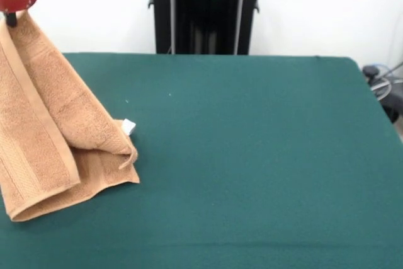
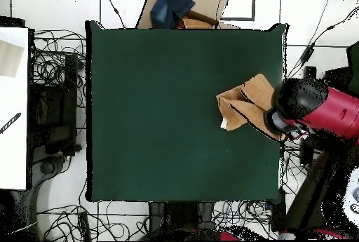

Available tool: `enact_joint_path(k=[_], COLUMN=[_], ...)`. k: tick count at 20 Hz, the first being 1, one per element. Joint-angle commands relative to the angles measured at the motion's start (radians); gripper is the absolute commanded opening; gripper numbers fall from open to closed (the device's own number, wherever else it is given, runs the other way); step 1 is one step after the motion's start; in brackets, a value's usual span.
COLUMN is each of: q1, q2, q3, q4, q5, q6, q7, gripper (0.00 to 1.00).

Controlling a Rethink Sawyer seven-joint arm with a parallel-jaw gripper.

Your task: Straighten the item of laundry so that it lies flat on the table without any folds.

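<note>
The claw [image 1: 11,18] grips the towel [image 1: 56,137] by its top corner. Below it the towel hangs folded, its lower edge resting on the table [image 1: 252,155].

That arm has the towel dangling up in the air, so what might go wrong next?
The orange-tan terry towel hangs from the pincer near the edge of the dark green felt table, so part could end up off the table. Its lower part lies doubled over, so lowering it straight down would probably keep the folds.

Towel [image 1: 44,137] looked rough looped terry cloth; table [image 1: 252,155] matt green felt; my arm [image 2: 326,109] glossy.
</note>
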Motion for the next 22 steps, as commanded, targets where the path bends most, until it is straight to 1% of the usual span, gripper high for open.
enact_joint_path(k=[1,6,11,14,16,20,22], q1=[0.062,0.084,0.097,0.09,0.083,0.069,0.068], q2=[-0.012,-0.012,-0.031,-0.064,-0.089,-0.094,-0.098], q3=[0.07,0.056,0.041,0.03,0.024,0.036,0.038], q4=[0.111,0.091,0.11,0.153,0.205,0.202,0.184], q5=[-0.048,-0.051,-0.054,-0.063,-0.063,-0.047,-0.05], q6=[0.086,0.122,0.126,0.093,0.066,0.11,0.139], q7=[-0.077,-0.068,-0.067,-0.086,-0.093,-0.099,-0.107], gripper=[0.0,0.0,0.0,0.0,0.0,0.0,0.0])
